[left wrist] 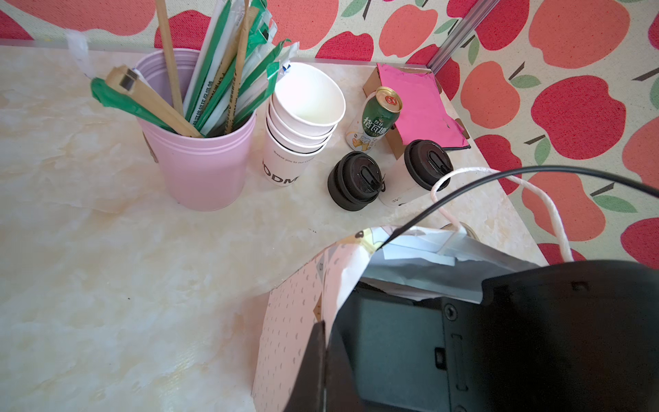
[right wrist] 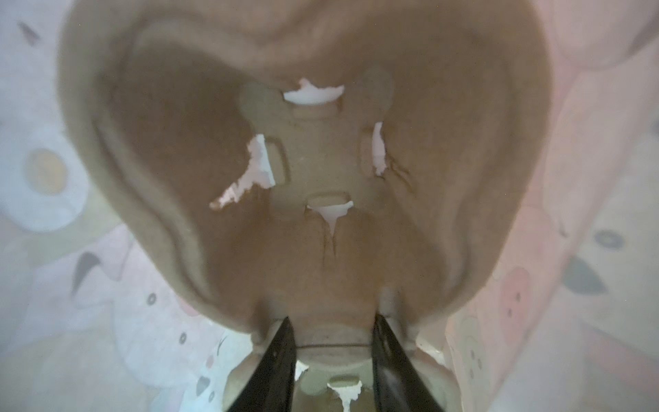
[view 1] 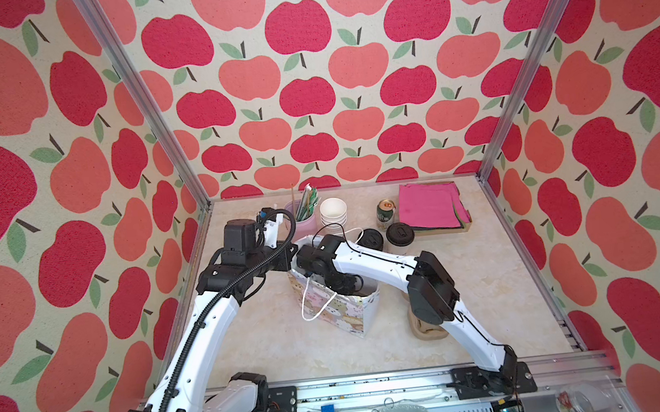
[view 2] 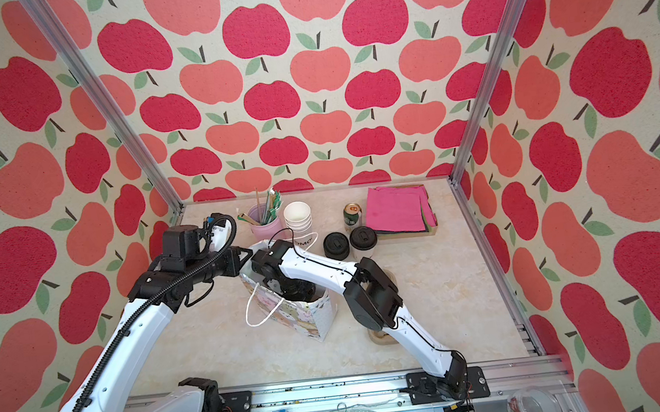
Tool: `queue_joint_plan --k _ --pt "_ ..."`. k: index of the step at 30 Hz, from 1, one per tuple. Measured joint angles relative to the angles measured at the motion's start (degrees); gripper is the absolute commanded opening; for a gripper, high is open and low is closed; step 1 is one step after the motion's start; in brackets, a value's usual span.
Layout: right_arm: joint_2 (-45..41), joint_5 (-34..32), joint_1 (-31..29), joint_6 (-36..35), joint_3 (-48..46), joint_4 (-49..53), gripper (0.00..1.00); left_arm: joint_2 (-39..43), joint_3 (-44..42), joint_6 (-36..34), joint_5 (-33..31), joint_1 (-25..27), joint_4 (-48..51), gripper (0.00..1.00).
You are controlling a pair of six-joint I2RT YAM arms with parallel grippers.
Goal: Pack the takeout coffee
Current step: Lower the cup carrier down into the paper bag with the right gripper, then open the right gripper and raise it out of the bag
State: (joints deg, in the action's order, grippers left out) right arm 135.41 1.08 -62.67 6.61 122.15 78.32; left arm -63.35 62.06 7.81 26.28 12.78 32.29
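Bag: patterned paper with white cord handles, upright mid-bench.

Coffee: white cup with a black lid, upright on the bench beyond the bag, outside it and apart from both tools.

Lids: black stack beyond the bag, just beside the coffee.

Left tool: clenched on the bag's rim at its far left corner.

Right tool: down inside the bag, fingers either side of the middle ridge of a brown pulp tray lying in the bag. Whether it grips the tray or has released it, I cannot tell.

Spare tray: on the bench right of the bag, partly under the right arm.

Can, stacked open cups, pink tumbler of straws, pink napkins: on the bench beyond the bag, by the back wall.
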Motion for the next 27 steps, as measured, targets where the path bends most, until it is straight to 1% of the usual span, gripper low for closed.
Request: queue_joint_plan --k 12,20,25,27 --pt "1.01 -0.90 -0.59 0.02 -0.02 0.90 0.37 1.05 -0.44 0.00 0.00 0.00 -0.07 0.00" --pt "1.66 -1.07 -0.70 0.04 -0.02 1.03 0.41 1.84 -0.85 0.00 -0.39 0.00 -0.02 0.00" --pt "1.66 -1.25 -0.70 0.04 0.31 1.07 0.46 1.86 -0.85 0.00 -0.44 0.00 0.00 0.00" --pt "1.66 -1.27 -0.70 0.11 0.61 1.20 0.51 1.86 -0.85 -0.02 -0.66 0.00 0.02 0.00"
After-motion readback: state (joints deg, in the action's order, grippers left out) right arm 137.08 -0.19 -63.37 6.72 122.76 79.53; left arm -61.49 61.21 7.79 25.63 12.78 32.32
